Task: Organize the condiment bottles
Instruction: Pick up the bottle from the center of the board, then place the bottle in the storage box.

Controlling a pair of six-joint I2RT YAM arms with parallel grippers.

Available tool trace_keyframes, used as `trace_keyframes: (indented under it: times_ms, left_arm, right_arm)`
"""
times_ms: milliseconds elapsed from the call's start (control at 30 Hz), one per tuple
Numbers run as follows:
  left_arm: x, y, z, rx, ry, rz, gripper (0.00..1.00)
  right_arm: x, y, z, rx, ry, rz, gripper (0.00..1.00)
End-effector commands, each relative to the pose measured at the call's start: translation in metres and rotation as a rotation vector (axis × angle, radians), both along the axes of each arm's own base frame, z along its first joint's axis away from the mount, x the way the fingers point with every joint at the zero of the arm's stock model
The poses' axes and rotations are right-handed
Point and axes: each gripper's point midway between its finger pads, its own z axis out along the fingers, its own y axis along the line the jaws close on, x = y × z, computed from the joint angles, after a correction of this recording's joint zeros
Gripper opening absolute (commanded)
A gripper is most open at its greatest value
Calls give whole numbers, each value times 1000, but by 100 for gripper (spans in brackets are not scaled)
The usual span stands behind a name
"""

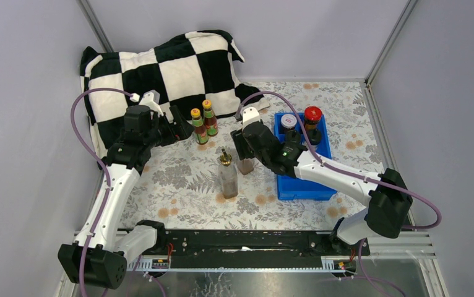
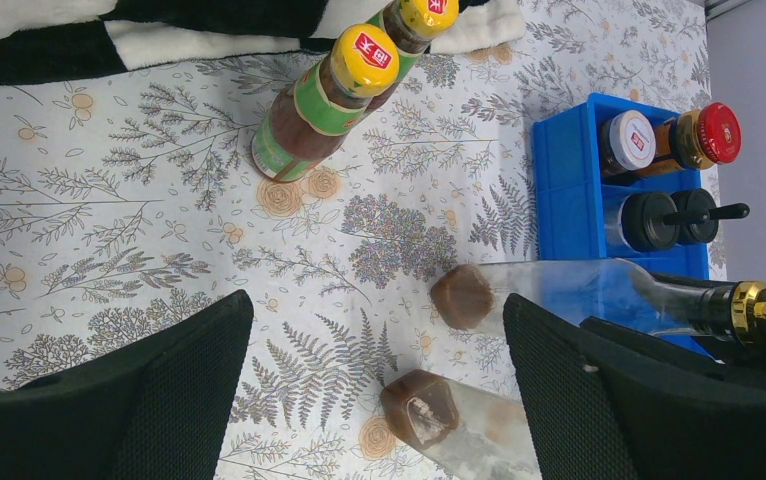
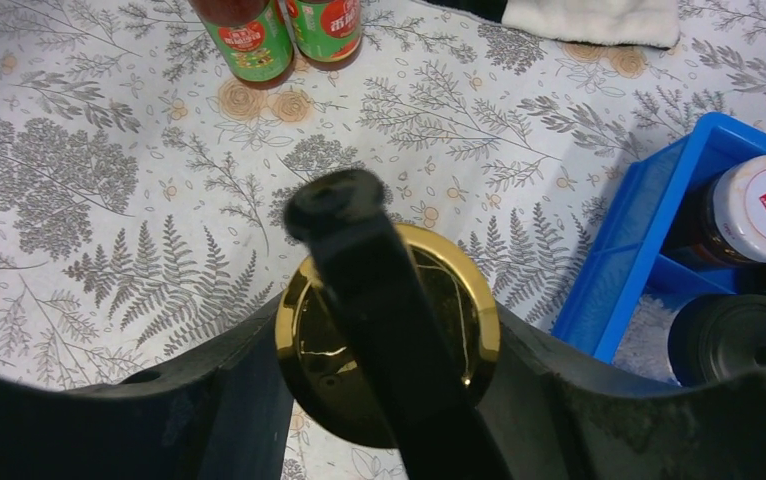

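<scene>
Low centre of the top view a gold-spouted bottle [image 1: 228,179] stands free; beside it the right gripper [image 3: 389,390] clamps the second gold-spouted bottle [image 3: 459,300] by its collar. The blue tray [image 1: 302,189], right, holds shakers [image 2: 649,220] and two jars [image 1: 289,121]. Left gripper [image 2: 374,340] gapes empty; orange-capped bottles [image 1: 198,127] upper centre, checkered pillow [image 1: 160,68] behind, floral cloth [image 1: 179,179], grey walls [image 1: 24,93]

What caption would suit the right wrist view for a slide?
Right gripper, jaws gripping a gold-spouted bottle; two sauce bottles behind, blue tray at right.
</scene>
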Motion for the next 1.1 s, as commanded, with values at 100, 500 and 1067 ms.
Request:
trace_keyframes:
  times_ms: [100,500,1067]
  left_arm:
    - [0,-1,3,7,-23,-6,99]
    - [1,-1,5,8,-28,-7,99]
    - [3,-2,2,6,-20,-11,99]
  right_arm:
    - [14,-12,53,9,-120,-49,54]
    - [18,-22,103,82,-184,-79,54]
    - [27,-71,179,120,-259,-202,54]
